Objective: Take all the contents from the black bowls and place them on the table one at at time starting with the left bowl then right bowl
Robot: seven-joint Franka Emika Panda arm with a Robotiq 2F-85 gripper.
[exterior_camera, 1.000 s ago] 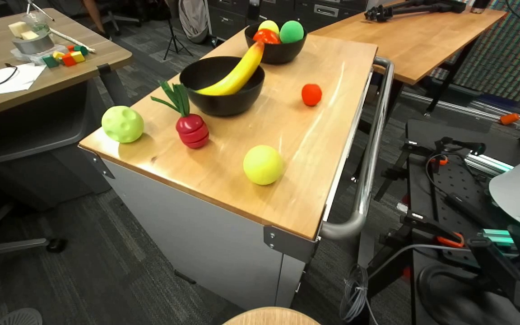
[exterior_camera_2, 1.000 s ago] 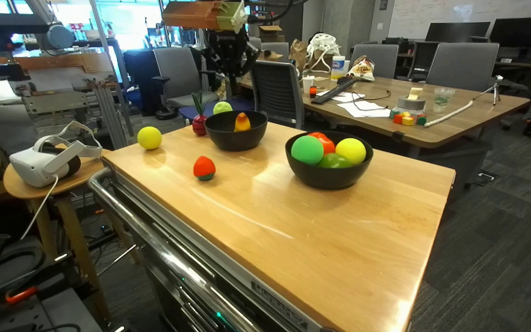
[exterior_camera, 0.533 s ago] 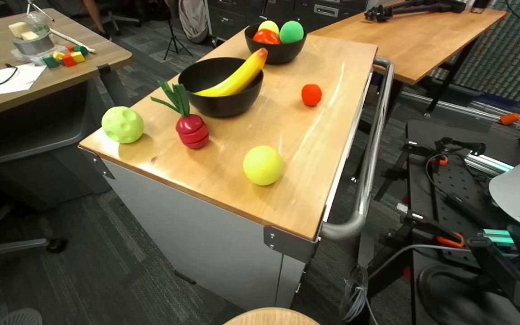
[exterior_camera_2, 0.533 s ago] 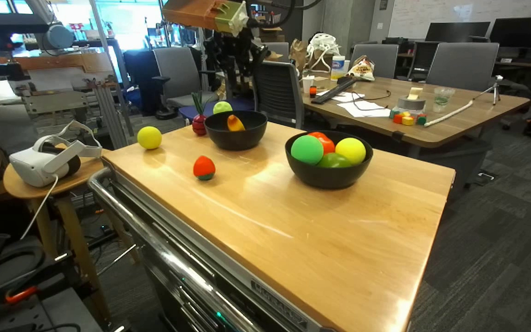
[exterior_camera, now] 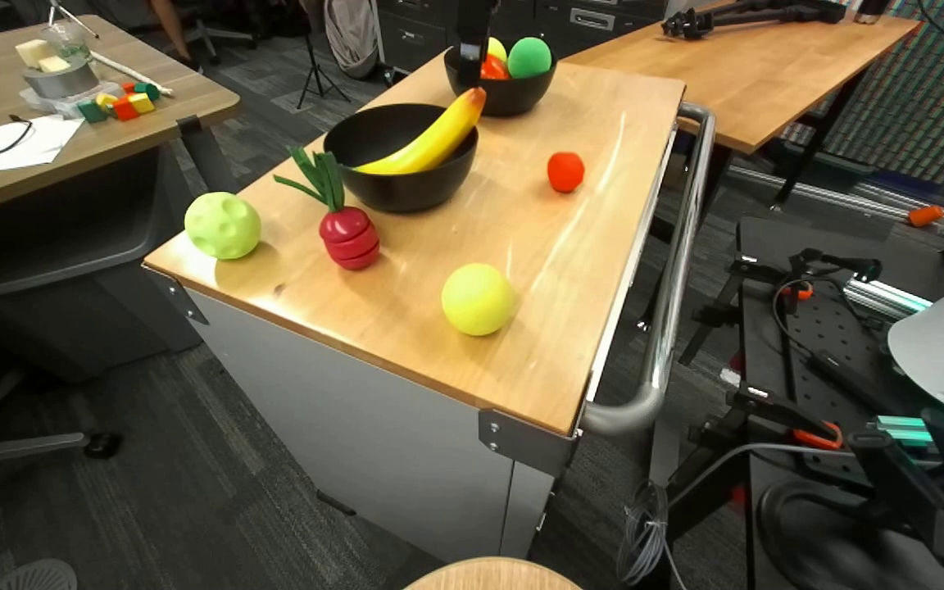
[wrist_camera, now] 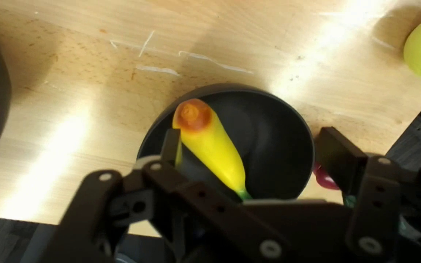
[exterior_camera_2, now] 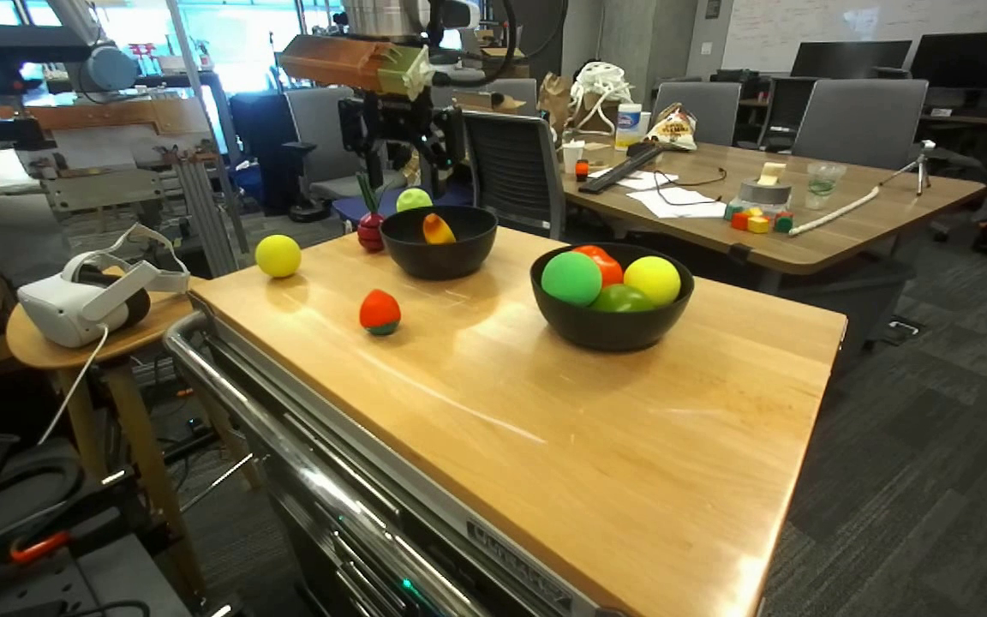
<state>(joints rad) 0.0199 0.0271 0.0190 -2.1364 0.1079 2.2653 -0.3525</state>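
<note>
The gripper (wrist_camera: pixel 252 146) hung above one black bowl (exterior_camera: pixel 406 195) with its fingers (wrist_camera: pixel 169 148) well apart, and the banana (wrist_camera: pixel 216 153) lay tilted inside that bowl, its brown tip toward the rim; contact between finger and banana could not be told. The other black bowl (exterior_camera_2: pixel 613 332) held a green ball (exterior_camera_2: pixel 569 278), a yellow ball (exterior_camera_2: pixel 653 281), a glossy red toy (exterior_camera_2: pixel 610 267) and a glossy green toy (exterior_camera_2: pixel 622 300). On the table (exterior_camera_2: pixel 588 446) sat a radish (exterior_camera: pixel 349 238) just beside the banana's bowl, a lime ball (exterior_camera: pixel 222 225), a second yellow ball (exterior_camera: pixel 478 299) and a small red piece (exterior_camera_2: pixel 379 310).
</note>
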